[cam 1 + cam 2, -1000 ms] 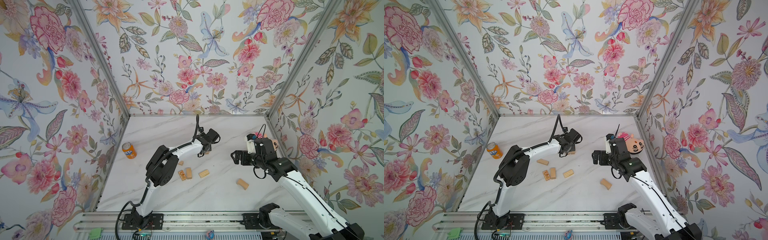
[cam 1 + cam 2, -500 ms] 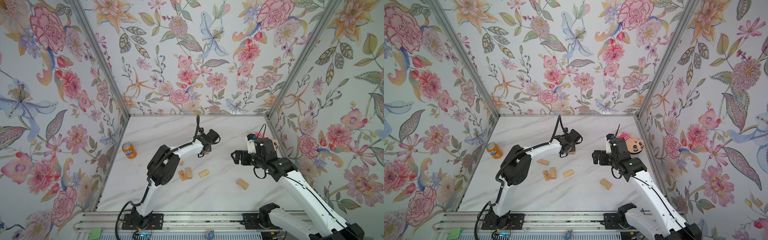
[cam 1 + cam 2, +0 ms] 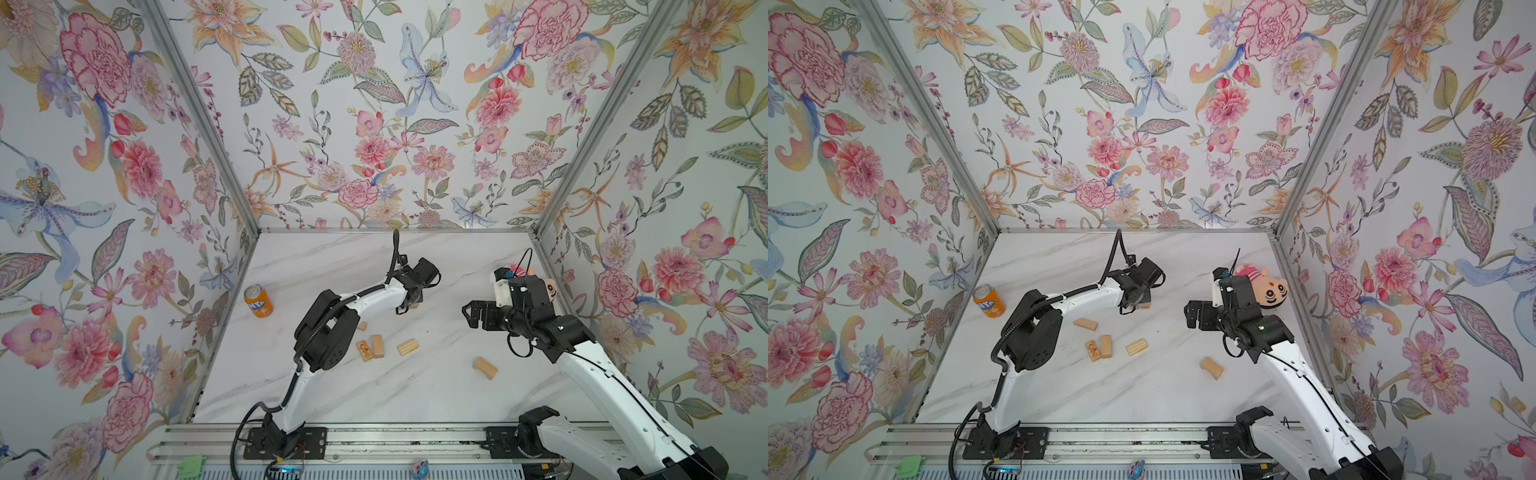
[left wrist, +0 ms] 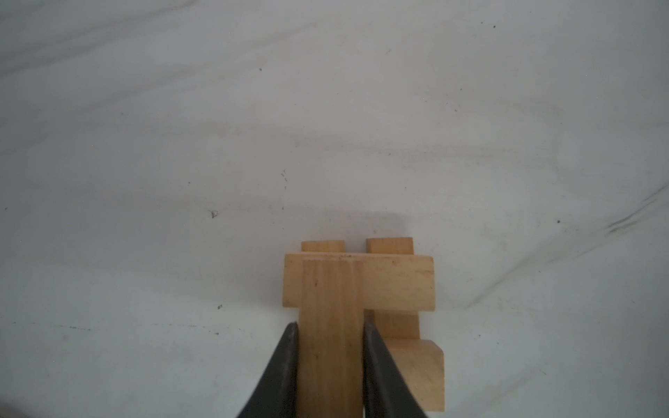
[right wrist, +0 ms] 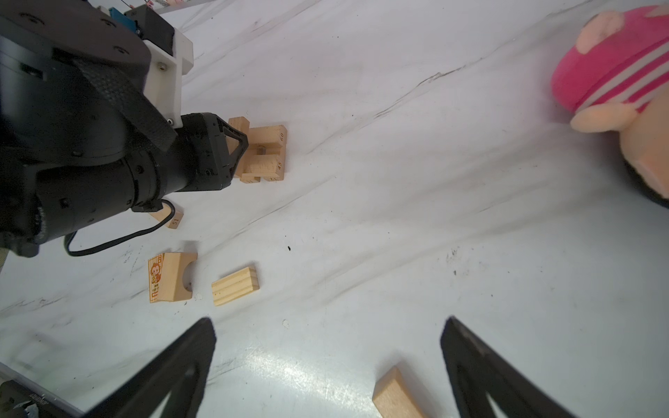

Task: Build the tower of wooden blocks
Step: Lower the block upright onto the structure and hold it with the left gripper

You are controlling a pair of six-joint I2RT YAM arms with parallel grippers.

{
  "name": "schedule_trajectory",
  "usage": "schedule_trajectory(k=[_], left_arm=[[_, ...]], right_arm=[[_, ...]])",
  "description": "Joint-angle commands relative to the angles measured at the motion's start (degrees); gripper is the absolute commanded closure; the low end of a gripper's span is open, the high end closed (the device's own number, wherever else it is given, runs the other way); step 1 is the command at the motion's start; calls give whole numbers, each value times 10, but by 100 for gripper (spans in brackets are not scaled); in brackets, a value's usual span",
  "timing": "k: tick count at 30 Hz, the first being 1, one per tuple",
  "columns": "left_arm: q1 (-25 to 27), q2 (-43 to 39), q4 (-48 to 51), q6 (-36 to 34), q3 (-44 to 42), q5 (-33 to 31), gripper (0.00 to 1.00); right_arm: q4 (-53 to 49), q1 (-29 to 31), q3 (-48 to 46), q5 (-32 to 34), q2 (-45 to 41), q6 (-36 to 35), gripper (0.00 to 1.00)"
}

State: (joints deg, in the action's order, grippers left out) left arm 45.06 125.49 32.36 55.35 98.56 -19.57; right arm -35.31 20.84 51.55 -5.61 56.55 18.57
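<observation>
Left gripper is squeezing a plain wood block right at the top of the little tower, mid-table toward the back. I can't tell if it's touching down. Right gripper is hanging wide open and empty above the marble table near the curved block. The ridged block and 4 other loose ones are lying in front of the tower.
</observation>
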Motion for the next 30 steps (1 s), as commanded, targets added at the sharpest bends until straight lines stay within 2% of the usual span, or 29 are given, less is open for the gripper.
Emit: schedule_trajectory(k=[1,30], left_arm=[[-6,13,11,-3,18,-17,79],[-8,22,11,-13,27,-13,75]], right_arm=[[-8,-5,-11,-4,-7,-11,1],[-11,-7,-11,-2,-10,-10,1]])
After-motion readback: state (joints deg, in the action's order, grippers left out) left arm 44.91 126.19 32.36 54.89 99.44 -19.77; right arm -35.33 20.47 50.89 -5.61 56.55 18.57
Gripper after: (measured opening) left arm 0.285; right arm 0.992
